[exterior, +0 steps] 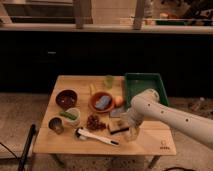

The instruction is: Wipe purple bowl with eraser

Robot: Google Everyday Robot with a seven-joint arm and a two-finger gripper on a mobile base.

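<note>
Bench (150, 142): wooden, busy with things.
Green tray (145, 76): back right corner.
Orange bowl (93, 102): centre, blue piece inside.
Purple bowl (66, 98): left side, well apart from the gripper.
Gripper (126, 125): down low, front centre; spread or pressed together, cannot tell.
Eraser (117, 128): right beside the gripper, perhaps touching.

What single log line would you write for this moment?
gripper: low beside eraser | eraser: on table front | purple bowl: left, away from gripper
</note>
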